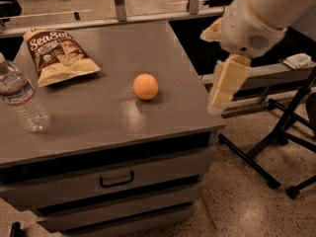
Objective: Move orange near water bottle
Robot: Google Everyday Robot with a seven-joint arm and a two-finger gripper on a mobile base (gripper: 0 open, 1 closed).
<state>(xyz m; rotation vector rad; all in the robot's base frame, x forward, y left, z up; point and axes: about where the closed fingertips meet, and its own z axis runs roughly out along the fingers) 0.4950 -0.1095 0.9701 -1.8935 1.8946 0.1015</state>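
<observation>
- The pincer [222, 90] hung off the right edge of the table [113, 132], beside it rather than over it. It was wide apart.
- The orange [145, 86] sat free near the middle of the table with nothing touching it. It was well apart from the bottle [19, 100], which stood upright at the left edge.
- I judged the step in hand to be the reach: bring the pincer left over the table, then down on the orange from above.
- To do it well I would have centred on the fruit before clamping, since a round thing rolls at a glancing touch.
- For the set-down I would have stopped just to the right of the bottle. A bump there could have tipped it off the left edge.
- The bag [59, 56] lay flat at the back left, behind the straight line from orange to bottle. I judged it no obstacle unless the path swung rearward.
- A black stand [276, 132] spread its legs on the floor to the right, below the arm and clear of the table.
</observation>
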